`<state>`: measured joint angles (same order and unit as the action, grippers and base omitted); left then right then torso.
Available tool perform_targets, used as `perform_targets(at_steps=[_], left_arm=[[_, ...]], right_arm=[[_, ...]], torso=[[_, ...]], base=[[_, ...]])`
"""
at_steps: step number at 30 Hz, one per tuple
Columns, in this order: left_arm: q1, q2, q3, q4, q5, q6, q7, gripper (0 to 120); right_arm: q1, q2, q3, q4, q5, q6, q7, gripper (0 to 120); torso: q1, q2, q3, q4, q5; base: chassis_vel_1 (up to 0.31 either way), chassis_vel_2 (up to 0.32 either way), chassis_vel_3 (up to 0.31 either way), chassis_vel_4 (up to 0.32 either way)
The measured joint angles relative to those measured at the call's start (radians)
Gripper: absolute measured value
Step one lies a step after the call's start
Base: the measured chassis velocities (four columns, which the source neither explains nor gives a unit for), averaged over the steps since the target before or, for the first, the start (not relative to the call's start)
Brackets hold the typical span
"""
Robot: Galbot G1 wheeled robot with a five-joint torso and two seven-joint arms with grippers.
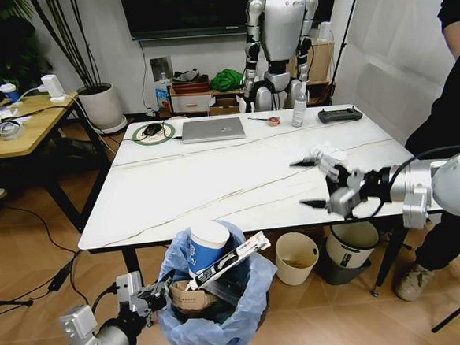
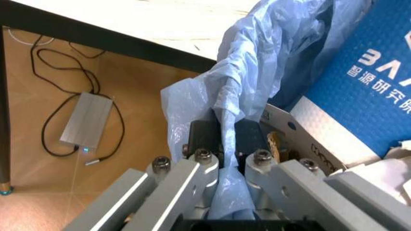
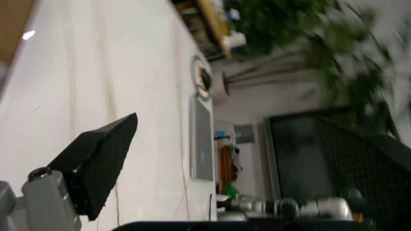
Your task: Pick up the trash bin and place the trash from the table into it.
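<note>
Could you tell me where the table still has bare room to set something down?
The table is bare across its middle and near edge, from the laptop down to the trash bin, which the left tool grips by its bag rim. The far edge is crowded; the open right tool hovers over the right side.

The bin (image 1: 216,312) sits below the table's (image 1: 215,189) near edge, cup (image 1: 206,249) inside, laptop (image 1: 212,129) on the table's far side.

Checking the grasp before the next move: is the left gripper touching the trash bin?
Touching. In the left wrist view the left gripper pinches the trash bin at its blue bag-lined rim, the liner bunched between its fingers.
</note>
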<state>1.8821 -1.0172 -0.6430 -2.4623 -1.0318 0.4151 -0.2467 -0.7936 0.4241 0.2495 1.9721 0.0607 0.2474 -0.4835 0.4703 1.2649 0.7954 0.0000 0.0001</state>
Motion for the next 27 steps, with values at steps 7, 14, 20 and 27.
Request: perform_targets(at_steps=[7,14,20,27], left_arm=[[0.005,-0.002,0.0,-0.007,0.004,-0.001,0.004,0],[0.018,-0.003,-0.011,-0.016,0.004,-0.002,0.005,0],[0.019,-0.007,-0.012,-0.019,0.004,-0.003,0.005,0],[0.02,-0.007,-0.019,-0.019,0.003,-0.004,0.006,0]], right_arm=[[-0.026,0.168,0.01,-0.099,0.418,-0.154,0.218,100],[-0.043,0.285,-0.007,-0.201,0.617,-0.21,0.344,100],[0.012,0.392,-0.009,-0.413,0.749,-0.337,0.469,100],[0.033,0.383,-0.01,-0.564,0.765,-0.404,0.428,100]], torso=[[0.0,0.0,0.0,0.0,-0.0001],[0.0,0.0,0.0,-0.0001,0.0],[0.0,0.0,0.0,0.0002,-0.0001],[0.0,0.0,0.0,-0.0001,0.0001]], base=[[0.0,0.0,0.0,0.0],[0.0,0.0,0.0,0.0],[0.0,0.0,0.0,0.0],[0.0,0.0,0.0,0.0]])
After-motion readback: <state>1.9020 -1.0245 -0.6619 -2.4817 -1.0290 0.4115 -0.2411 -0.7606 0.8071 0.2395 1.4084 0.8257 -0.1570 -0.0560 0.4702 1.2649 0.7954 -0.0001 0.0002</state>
